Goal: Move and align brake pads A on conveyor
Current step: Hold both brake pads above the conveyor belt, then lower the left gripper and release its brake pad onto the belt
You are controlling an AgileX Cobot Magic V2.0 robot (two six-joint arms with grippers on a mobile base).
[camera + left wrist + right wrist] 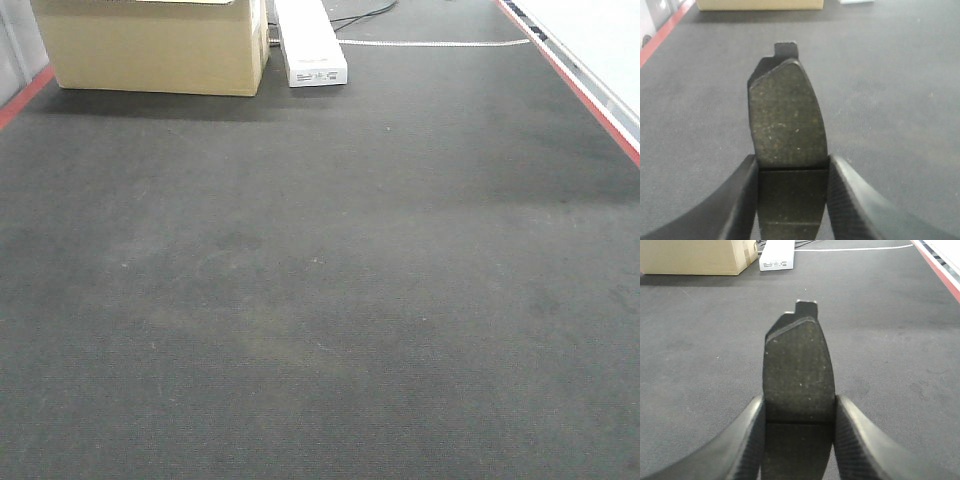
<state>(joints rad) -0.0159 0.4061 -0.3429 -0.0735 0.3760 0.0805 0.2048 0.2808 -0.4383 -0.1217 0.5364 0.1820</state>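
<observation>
Both arms are doing pretty much the same thing here. The left gripper (792, 162) is clamped on a brake pad (787, 115), one finger on each long edge. The pad pokes out forward past the fingertips (742, 182), speckled grey face up, with its thin groove running across right where the fingers end. There's a little tab at its far tip.

The right gripper (799, 402) is closed on a second brake pad (799, 360) in the same way: face up, pinched by the sides, tab at the far end. From the wrist cams I can tell that both pads are held well above the belt.

The conveyor (320, 300) is a big dark, felt-like belt filling the front view, with a red strip (572, 84) along its right edge. At the far left end sits a cardboard box (150, 45), with a long white box (308, 40) just beside it on the right and a black cable (365, 15) behind that.
</observation>
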